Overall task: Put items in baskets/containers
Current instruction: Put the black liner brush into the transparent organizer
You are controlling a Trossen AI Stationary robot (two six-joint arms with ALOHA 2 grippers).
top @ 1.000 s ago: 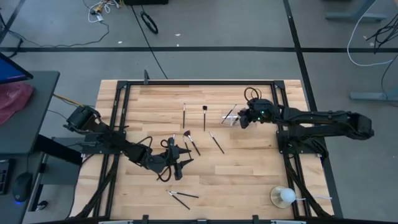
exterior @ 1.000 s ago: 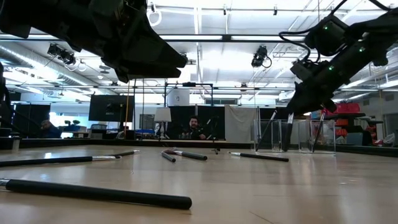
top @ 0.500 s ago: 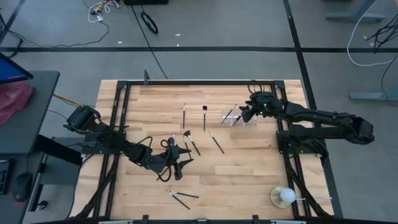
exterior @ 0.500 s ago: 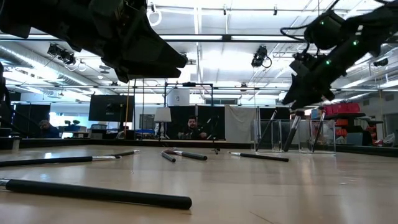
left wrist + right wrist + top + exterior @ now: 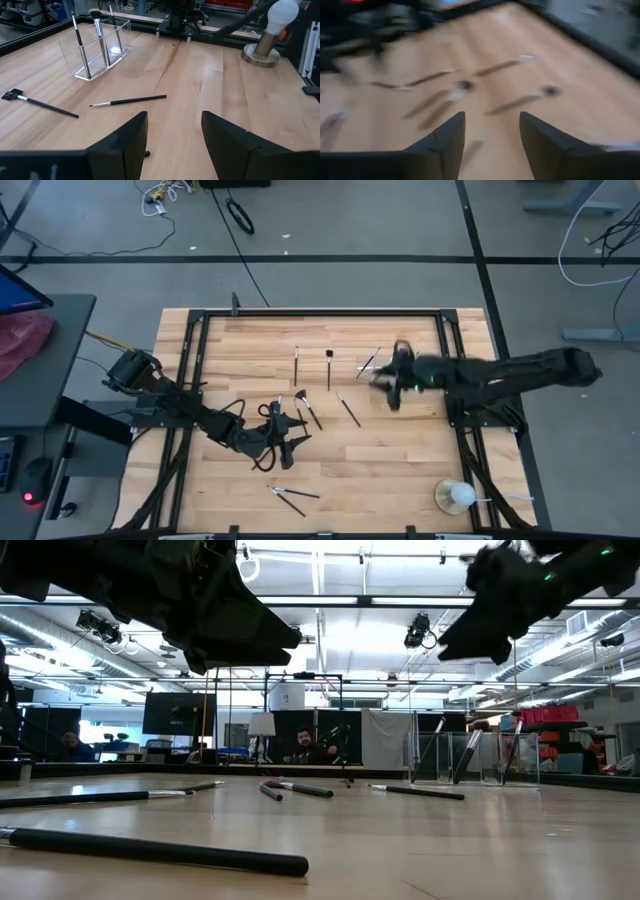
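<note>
Thin dark makeup brushes lie flat on the wooden table: two near the far middle (image 5: 297,365) (image 5: 328,367), several around the centre (image 5: 312,410) (image 5: 348,410), and a pair near the front edge (image 5: 290,498). The clear tray (image 5: 368,365) (image 5: 97,47) (image 5: 475,760) stands at the far right, with a few brushes (image 5: 101,37) leaning upright inside it. My right gripper (image 5: 390,392) (image 5: 490,140) hangs open above the table just nearside of the tray, with nothing between its fingers. My left gripper (image 5: 292,438) (image 5: 175,135) waits open over the centre-left, beside the middle brushes.
A small lamp with a white bulb (image 5: 455,496) (image 5: 272,30) stands at the near right corner. A black metal frame (image 5: 300,313) runs around the tabletop. Bare wood lies between the centre brushes and the lamp.
My right gripper has risen from the clear tray and swung away from it toward the table's near edge, rolling a little. The brush that stood under its fingers stays leaning in the tray.
</note>
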